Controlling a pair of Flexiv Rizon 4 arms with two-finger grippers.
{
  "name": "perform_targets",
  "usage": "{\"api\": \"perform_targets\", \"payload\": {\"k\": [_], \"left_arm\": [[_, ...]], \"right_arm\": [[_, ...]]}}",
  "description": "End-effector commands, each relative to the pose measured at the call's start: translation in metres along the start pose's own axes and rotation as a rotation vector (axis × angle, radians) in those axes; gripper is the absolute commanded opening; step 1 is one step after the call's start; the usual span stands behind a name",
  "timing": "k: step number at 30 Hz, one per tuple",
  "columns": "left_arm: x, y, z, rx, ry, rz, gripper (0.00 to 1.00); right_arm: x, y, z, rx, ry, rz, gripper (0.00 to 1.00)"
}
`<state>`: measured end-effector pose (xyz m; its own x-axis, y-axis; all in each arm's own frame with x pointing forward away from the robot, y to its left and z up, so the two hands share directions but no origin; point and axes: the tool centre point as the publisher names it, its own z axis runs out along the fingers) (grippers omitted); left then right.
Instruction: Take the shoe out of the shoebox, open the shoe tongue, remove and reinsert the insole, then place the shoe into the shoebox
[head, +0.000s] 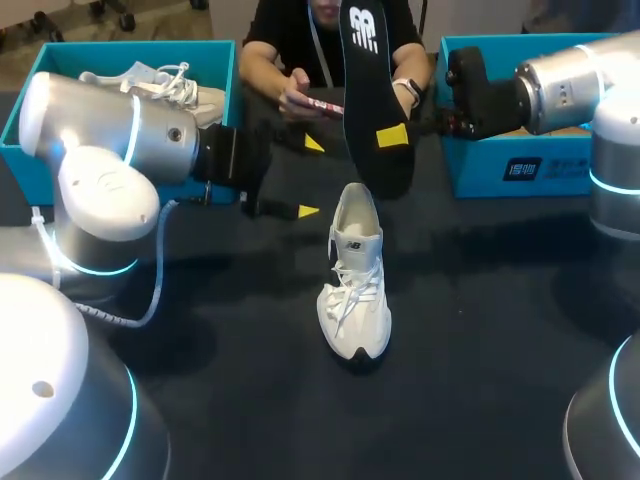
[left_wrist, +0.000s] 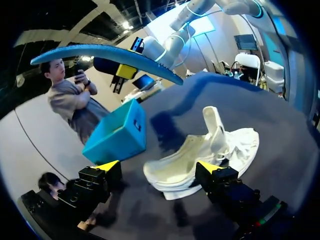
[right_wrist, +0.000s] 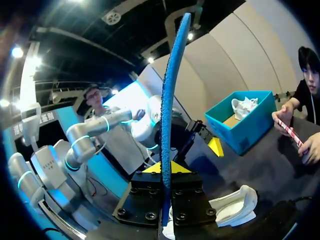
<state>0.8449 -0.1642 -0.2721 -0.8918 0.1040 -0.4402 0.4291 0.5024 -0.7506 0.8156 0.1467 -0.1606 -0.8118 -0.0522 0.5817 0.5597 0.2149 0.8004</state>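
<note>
Insole (head: 365, 80) is hanging upright, pinched in your right hand (head: 388, 138), at 12 o'clock from the shoe (head: 355, 280) lying 12-to-6; your left hand (head: 311, 177) is hovering spread at 10.

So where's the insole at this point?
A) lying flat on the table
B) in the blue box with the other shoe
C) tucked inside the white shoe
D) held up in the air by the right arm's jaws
D: the right arm's jaws are shut on the insole, which stands upright in the air above the white shoe.
</note>
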Motion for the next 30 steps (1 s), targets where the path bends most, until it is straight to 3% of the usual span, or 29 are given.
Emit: {"api": "perform_targets", "payload": {"k": [1,6,18,30], "left_arm": [[-0.006,0.011,-0.005,-0.027,0.060,-0.050,1.00],[-0.009,0.023,-0.008,-0.040,0.064,-0.084,1.00],[-0.001,0.057,0.004,-0.094,0.119,-0.102,1.00],[0.014,0.067,0.022,-0.097,0.133,-0.140,1.00]], "right_arm": [[-0.011,-0.006,0.002,0.001,-0.020,-0.039,0.00],[-0.034,-0.015,0.006,0.042,-0.081,-0.082,0.00],[-0.078,-0.044,0.011,-0.038,-0.084,-0.118,0.00],[-0.078,-0.044,0.011,-0.038,-0.084,-0.118,0.00]]}}
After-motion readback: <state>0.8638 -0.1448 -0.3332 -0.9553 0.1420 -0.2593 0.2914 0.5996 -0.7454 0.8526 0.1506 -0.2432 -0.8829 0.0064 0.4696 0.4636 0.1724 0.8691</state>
